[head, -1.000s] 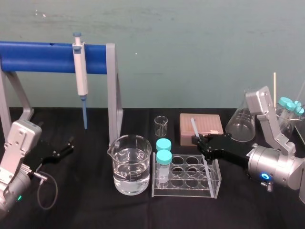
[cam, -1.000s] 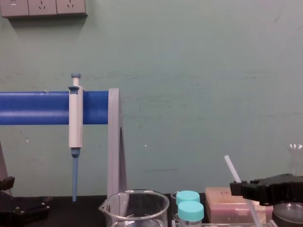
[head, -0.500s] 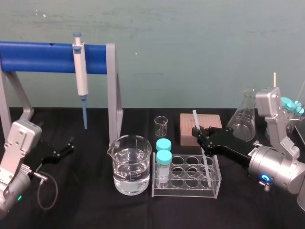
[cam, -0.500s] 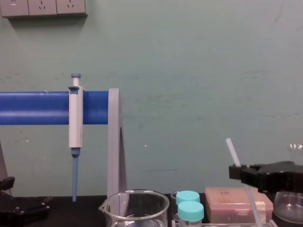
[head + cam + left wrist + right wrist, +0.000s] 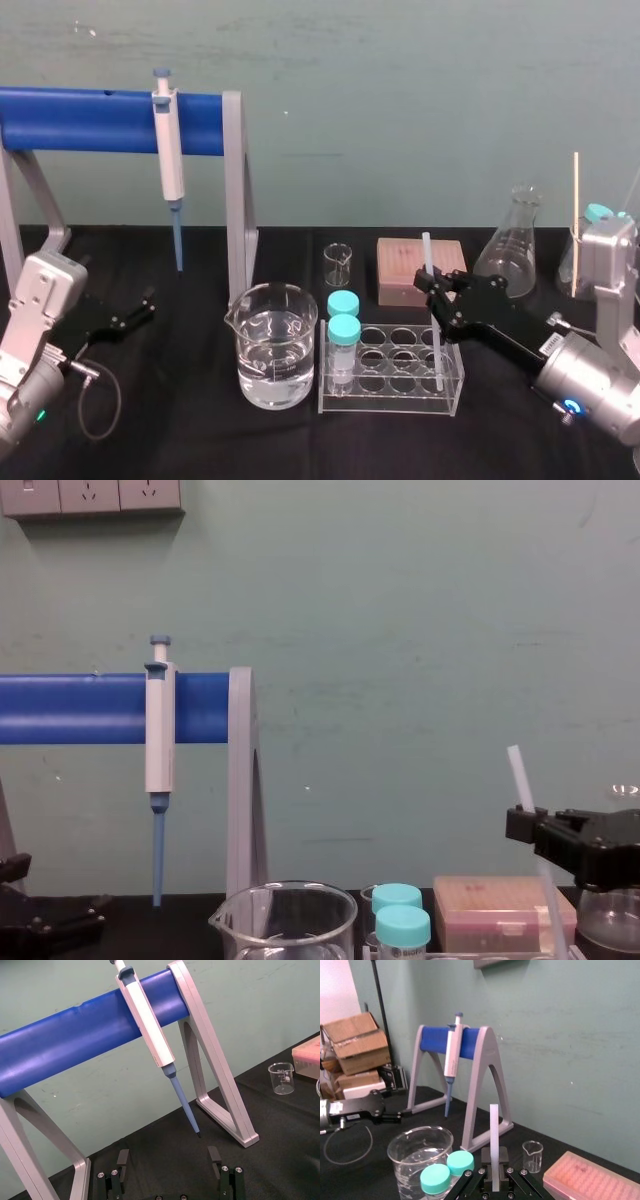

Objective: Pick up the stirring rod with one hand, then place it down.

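Note:
The stirring rod (image 5: pixel 427 250) is a thin translucent white stick held nearly upright, with my right gripper (image 5: pixel 437 285) shut on its upper part. Its lower end overlaps the right end of the clear tube rack (image 5: pixel 392 368); I cannot tell whether it sits in a well. In the right wrist view the stirring rod (image 5: pixel 494 1130) rises straight up out of the right gripper (image 5: pixel 494 1182). From the chest, the rod's top (image 5: pixel 518 770) pokes above the black right gripper (image 5: pixel 530 828). My left gripper (image 5: pixel 168 1160) rests open at the table's left (image 5: pixel 140 308), holding nothing.
A beaker of water (image 5: pixel 277 345) stands left of the rack, which holds two teal-capped tubes (image 5: pixel 343 315). Behind are a small beaker (image 5: pixel 339 263), a pink tip box (image 5: pixel 405 268) and a conical flask (image 5: pixel 515 245). A pipette (image 5: pixel 168 150) hangs on the blue-barred stand (image 5: pixel 90 120).
My right gripper has carried the stirring rod to the right and upward, and the rod has swung from a lean to nearly upright. The left arm has not moved.

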Controlling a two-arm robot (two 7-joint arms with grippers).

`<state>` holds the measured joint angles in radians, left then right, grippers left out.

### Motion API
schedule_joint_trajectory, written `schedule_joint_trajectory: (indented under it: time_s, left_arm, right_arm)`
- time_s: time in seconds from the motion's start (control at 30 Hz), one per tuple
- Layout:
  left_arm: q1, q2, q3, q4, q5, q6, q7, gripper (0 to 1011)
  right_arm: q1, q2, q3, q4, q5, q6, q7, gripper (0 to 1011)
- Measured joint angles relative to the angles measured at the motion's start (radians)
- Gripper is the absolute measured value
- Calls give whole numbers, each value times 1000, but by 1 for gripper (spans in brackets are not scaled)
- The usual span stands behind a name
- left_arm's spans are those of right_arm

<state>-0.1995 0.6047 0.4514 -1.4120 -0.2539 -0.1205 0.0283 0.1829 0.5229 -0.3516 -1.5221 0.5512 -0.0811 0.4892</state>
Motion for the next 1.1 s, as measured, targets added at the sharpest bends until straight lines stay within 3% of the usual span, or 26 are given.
schedule_joint_trajectory:
  time_s: [0.27,0.57,1.1]
  left_arm:
    - [0,0,0,0,0,0,0,1000]
    - [0,0,0,0,0,0,0,1000]
    - [0,0,0,0,0,0,0,1000]
  right_arm:
    - [-35,-8,36,-33,-8,-72,19,72]
    - [0,-16,95,-93,-34,-155,36,72]
    - [27,-35,128,-117,-32,-162,46,72]
